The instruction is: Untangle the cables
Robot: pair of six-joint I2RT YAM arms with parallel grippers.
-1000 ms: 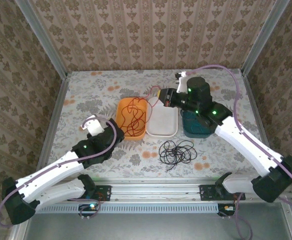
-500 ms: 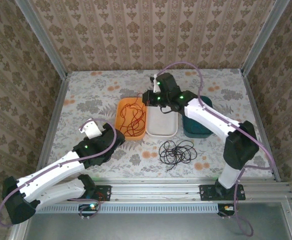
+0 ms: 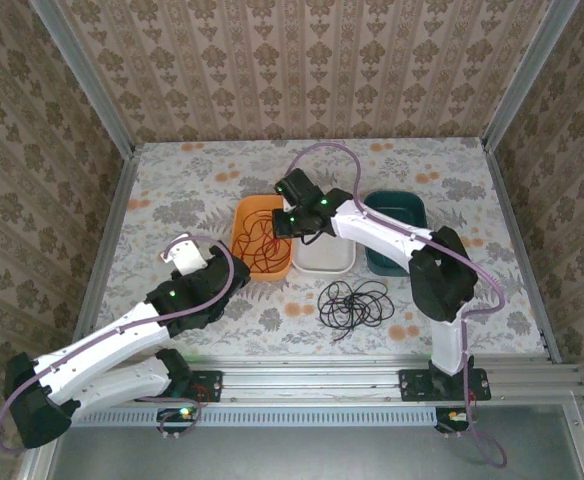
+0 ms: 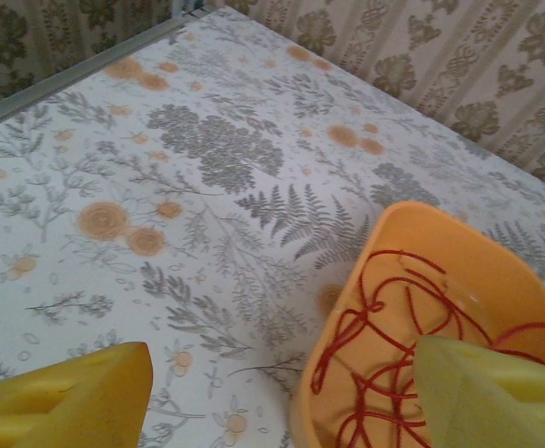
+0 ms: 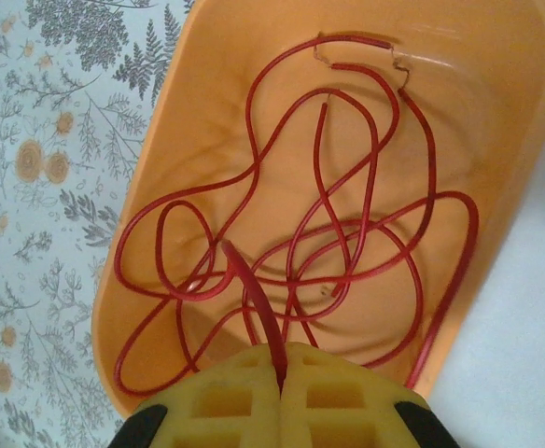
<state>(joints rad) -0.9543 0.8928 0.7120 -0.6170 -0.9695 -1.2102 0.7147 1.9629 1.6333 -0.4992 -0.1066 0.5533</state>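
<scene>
Red cable lies in loose loops inside the orange tray, and one strand rises into my right gripper, which is shut on it just above the tray. From above, the right gripper hangs over the orange tray at its far right corner, above the red cable. A black cable coil rests on the table in front of the trays. My left gripper is open and holds nothing, well above the table left of the orange tray and its red cable. No blue-green cable can be made out.
A white tray sits right of the orange one, then a teal tray. The right arm stretches across the white and teal trays. Patterned walls close in the table on three sides. Floral tabletop lies bare to the left.
My right gripper has swung left and down from above the white tray to over the orange tray. The left arm has barely moved.
</scene>
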